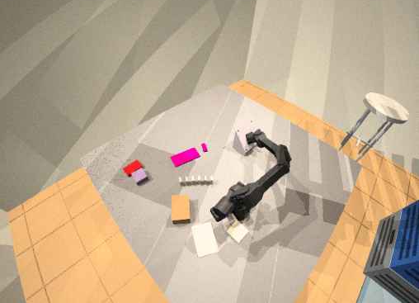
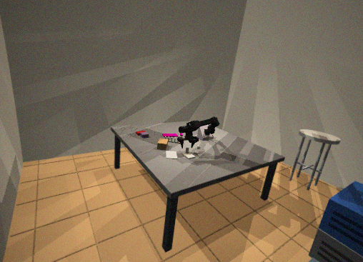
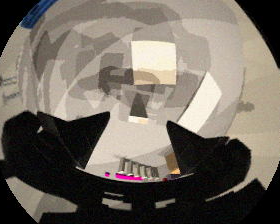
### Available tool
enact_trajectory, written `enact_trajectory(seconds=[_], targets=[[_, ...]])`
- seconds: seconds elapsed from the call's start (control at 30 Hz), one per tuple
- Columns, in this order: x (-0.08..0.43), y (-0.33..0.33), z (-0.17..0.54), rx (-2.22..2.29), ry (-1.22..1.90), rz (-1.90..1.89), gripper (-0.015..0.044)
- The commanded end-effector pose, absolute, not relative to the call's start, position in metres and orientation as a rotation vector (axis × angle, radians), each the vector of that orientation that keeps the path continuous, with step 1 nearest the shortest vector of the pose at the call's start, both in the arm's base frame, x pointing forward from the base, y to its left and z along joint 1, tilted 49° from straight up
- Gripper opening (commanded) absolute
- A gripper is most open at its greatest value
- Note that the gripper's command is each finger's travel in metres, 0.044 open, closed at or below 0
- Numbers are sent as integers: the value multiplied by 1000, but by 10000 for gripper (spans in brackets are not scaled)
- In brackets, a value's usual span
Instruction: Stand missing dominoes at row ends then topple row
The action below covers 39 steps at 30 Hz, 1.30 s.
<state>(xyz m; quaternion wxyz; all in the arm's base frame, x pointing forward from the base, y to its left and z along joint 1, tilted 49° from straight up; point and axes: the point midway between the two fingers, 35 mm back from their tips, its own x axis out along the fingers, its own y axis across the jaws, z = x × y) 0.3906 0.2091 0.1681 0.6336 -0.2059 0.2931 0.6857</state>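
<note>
Several pale dominoes [image 1: 199, 180] [image 2: 173, 140] [image 3: 136, 170] stand in a spaced row in the middle of the table. A lone domino [image 2: 187, 150] [image 3: 139, 111] stands upright apart from the row, below my fingers. A small pale piece [image 2: 199, 146] to its right in the exterior view may be another domino. My gripper [image 2: 187, 146] [image 3: 139, 119] is open and empty, pointing down above the lone domino, off one end of the row. In the top view the arm hides the fingertips and the lone domino.
An orange box [image 1: 181, 207] [image 2: 162, 143] stands near the row. A white sheet [image 1: 204, 239] and a cream square [image 1: 237, 232] [image 3: 154, 60] lie near the gripper. A magenta strip [image 1: 185, 157], a red block [image 1: 132, 168] and a purple block [image 1: 139, 175] lie beyond the row.
</note>
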Motion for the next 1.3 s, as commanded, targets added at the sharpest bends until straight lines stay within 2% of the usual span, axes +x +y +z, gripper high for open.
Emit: enact_trajectory(seconds=[0.0,0.27,0.7,1.03,1.27], targets=[[388,216,167,-467,667,1568,440],[386,223,161,-467,666,1569,440],[386,223,161,-467,666,1569,107],[387,221,163,-464,667,1565,107],[400,140,229,-376,687,1422,107]])
